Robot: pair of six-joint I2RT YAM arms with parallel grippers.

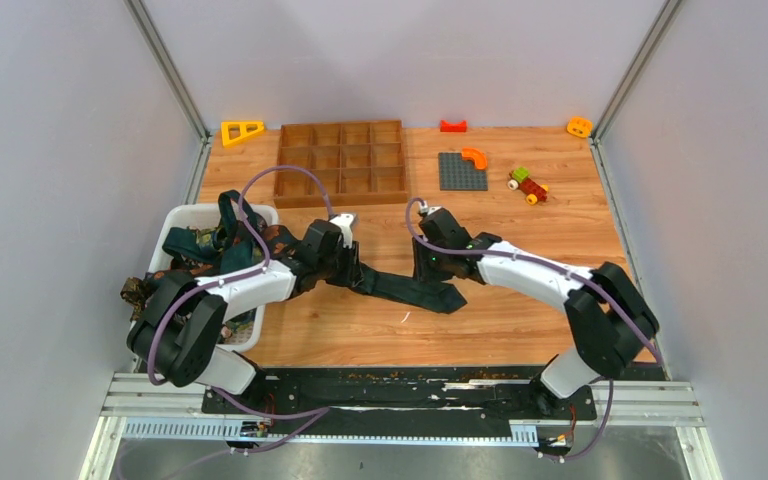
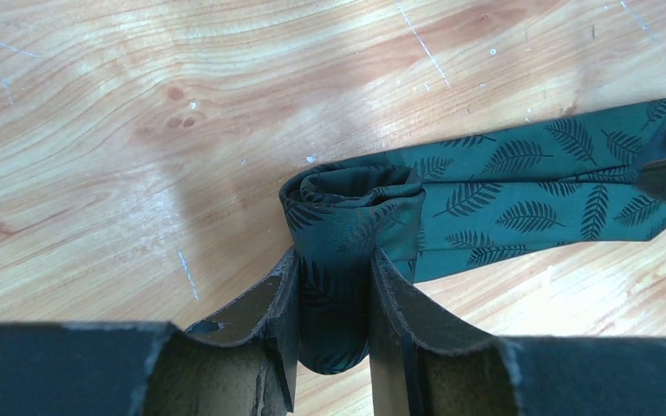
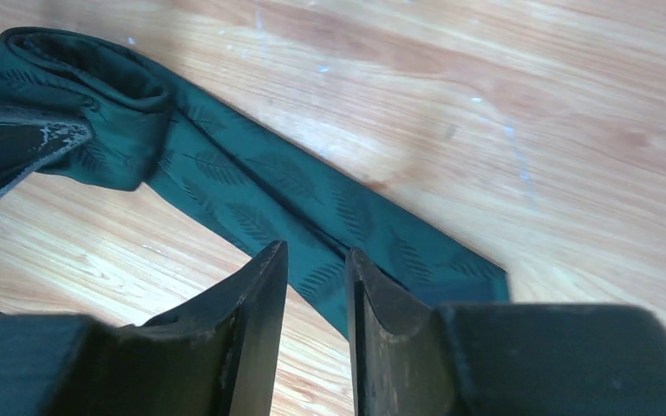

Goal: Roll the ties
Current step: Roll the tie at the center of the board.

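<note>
The left wrist view alone shows the grip: the left gripper (image 2: pixel 334 299) is clamped on the rolled end of a dark green leaf-printed fabric necktie (image 2: pixel 520 186). The right wrist view shows the right gripper (image 3: pixel 316 286) with its jaws narrowly parted over the flat stretch, near the pointed tip. From above, a white plastic bin (image 1: pixel 188 210) holds tangled dark teal and brown patterned ties (image 1: pixel 195 245) — a compartmented wooden tray (image 1: pixel 341 148) sits beyond. The necktie lies on the wooden table (image 1: pixel 520 320) between the arms, with its long axis left to right and its pointed end rightward.
</note>
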